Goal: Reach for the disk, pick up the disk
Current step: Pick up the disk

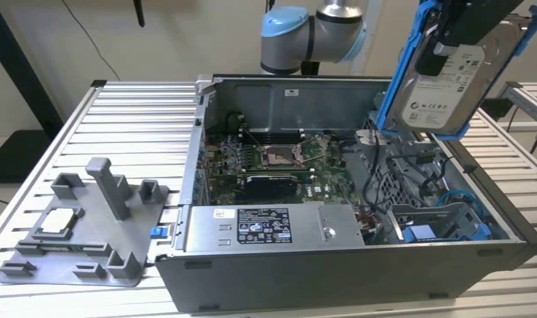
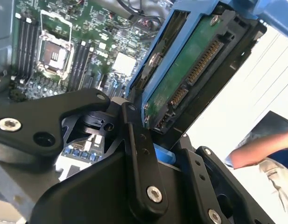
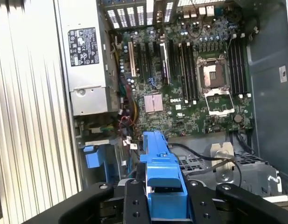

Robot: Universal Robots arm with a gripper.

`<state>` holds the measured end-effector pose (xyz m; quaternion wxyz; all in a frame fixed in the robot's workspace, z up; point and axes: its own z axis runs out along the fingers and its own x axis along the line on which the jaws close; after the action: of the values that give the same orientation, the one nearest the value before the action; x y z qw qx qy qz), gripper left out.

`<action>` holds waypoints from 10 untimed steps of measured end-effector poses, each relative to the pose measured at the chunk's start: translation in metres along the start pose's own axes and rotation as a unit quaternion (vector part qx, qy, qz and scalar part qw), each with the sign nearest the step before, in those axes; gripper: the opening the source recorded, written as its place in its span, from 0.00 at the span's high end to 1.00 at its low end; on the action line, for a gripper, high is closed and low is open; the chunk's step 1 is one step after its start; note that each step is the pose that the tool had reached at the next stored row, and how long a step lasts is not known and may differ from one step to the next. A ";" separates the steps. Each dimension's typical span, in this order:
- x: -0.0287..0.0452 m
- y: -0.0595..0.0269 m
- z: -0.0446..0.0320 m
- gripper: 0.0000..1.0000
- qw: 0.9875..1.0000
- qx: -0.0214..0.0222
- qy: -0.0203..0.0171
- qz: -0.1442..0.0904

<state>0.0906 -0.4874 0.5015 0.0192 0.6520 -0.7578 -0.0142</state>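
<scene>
The disk [image 1: 449,86], a silver-grey hard drive with a white label in a bright blue bracket, hangs tilted in the air above the far right corner of the open computer case [image 1: 339,271]. My gripper [image 1: 467,26] is shut on its upper part. In the second wrist view the disk [image 2: 190,70] shows its green circuit side and connector, standing up between my black fingers [image 2: 139,154]. In the first wrist view the blue bracket edge of the disk [image 3: 160,163] sits clamped in my gripper [image 3: 165,203], high over the motherboard [image 3: 181,93].
Inside the case are the motherboard [image 1: 268,159], a power supply [image 1: 268,228] and a blue drive bay [image 1: 445,225] with cables. A grey fixture [image 1: 83,232] holding a small silver chip [image 1: 58,222] lies on the slatted table at the exterior view's left. A person's arm [image 2: 260,149] is nearby.
</scene>
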 end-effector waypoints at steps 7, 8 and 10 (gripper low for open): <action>0.0091 -0.0037 0.0050 1.00 1.000 0.000 0.000 -0.010; 0.0093 -0.0040 0.0058 1.00 1.000 0.000 0.001 -0.014; 0.0098 -0.0046 0.0072 1.00 1.000 0.000 0.001 -0.022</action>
<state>0.0934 -0.4978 0.4942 0.0195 0.6688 -0.7431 -0.0139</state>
